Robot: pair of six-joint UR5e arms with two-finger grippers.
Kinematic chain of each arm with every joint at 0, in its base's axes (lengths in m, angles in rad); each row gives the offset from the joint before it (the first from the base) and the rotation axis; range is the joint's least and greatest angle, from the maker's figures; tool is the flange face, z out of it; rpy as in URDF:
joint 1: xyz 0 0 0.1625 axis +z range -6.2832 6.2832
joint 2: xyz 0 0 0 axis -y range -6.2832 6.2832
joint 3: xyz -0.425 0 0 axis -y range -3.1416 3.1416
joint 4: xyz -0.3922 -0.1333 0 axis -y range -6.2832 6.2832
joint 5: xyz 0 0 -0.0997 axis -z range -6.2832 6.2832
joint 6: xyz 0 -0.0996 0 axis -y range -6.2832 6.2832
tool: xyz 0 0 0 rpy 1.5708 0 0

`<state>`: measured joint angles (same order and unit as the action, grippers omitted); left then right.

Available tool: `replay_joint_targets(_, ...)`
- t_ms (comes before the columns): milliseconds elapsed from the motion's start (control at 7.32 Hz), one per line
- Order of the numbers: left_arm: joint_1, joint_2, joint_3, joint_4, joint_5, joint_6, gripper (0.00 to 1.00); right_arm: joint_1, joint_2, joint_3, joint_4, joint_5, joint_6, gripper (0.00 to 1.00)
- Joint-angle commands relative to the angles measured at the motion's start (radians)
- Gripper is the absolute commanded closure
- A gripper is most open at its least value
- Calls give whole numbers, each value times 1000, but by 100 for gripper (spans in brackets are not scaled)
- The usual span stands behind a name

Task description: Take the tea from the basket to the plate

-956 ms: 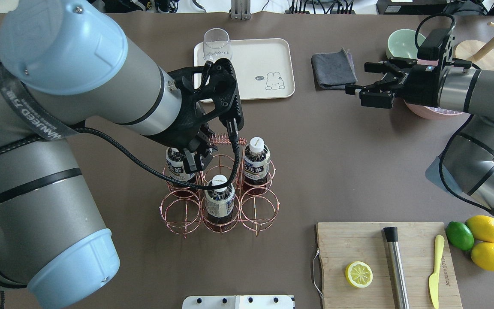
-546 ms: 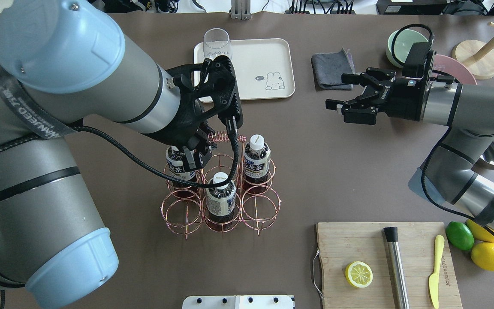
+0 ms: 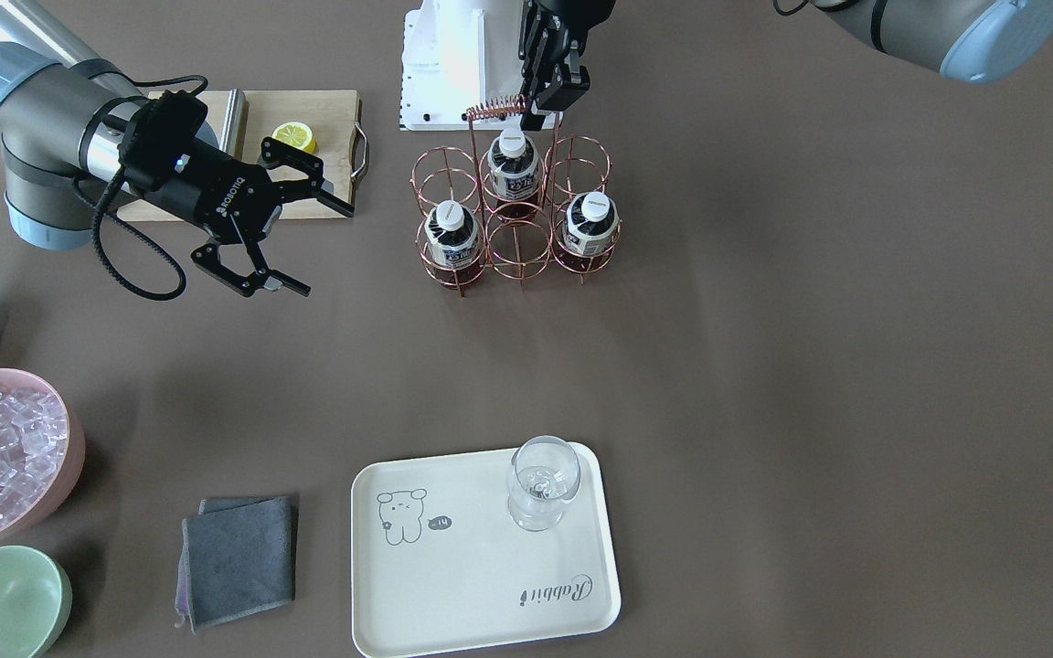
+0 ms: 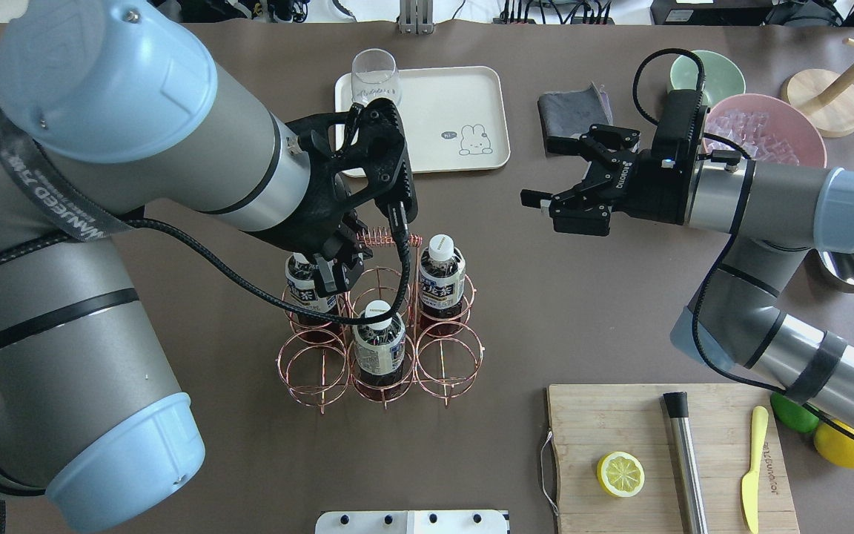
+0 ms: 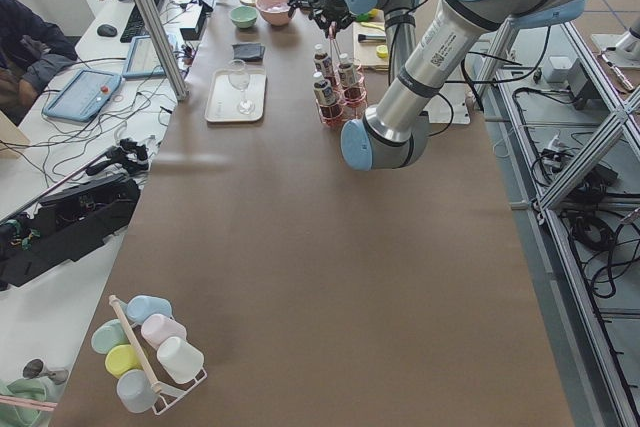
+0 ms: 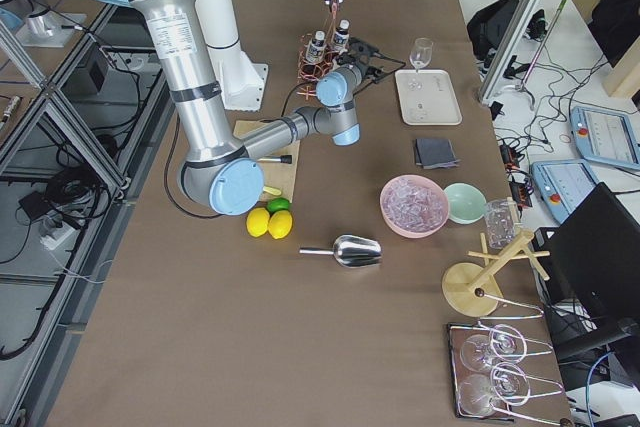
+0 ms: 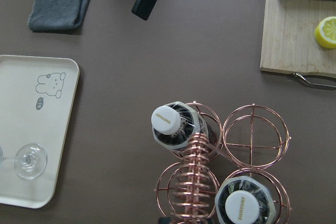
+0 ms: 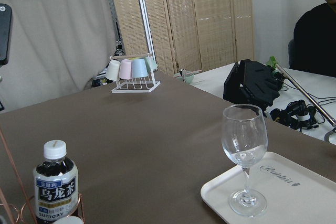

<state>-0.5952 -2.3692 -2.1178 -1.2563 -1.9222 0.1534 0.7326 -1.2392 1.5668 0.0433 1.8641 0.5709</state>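
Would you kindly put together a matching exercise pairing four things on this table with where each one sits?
Things:
1. wine glass
2. lemon half
3. ice cubes
4. tea bottles

Places:
A. in the pink bowl
B. in the basket
C. on the plate
D. on the cutting board

Pairs: 1-C, 2-D, 3-A, 4-B.

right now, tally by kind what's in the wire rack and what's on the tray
bottles in the rack: 3
glass on the tray: 1
total: 4
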Motion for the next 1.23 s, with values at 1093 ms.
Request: replay_joint_targets(1093,-11,2,-7,6,-1,-5,100,-236,33,39,-14,-247,-17,18)
